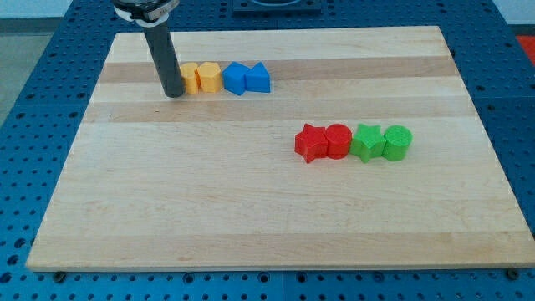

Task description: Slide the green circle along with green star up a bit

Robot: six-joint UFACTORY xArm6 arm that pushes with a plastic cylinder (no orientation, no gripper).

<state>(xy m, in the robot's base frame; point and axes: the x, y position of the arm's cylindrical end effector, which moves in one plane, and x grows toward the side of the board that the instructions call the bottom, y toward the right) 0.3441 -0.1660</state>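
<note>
My tip (pixel 174 94) is a bare rod holding nothing, resting at the far left, touching the left end of a yellow-and-blue row. The green star (pixel 365 141) and green circle (pixel 397 142) sit side by side well to the right and nearer, just right of the red blocks. Reaching them likely means coming round to their near side to push both away together.

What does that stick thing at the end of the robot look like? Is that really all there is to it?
Yes, that is all that shows. It is a plain, straight, dark grey to black cylinder with a slight sheen, ending in my tip. At the view's top it fits into a black and silvery round mount, cut off by the edge. No cables, markings or fingers are visible.
</note>
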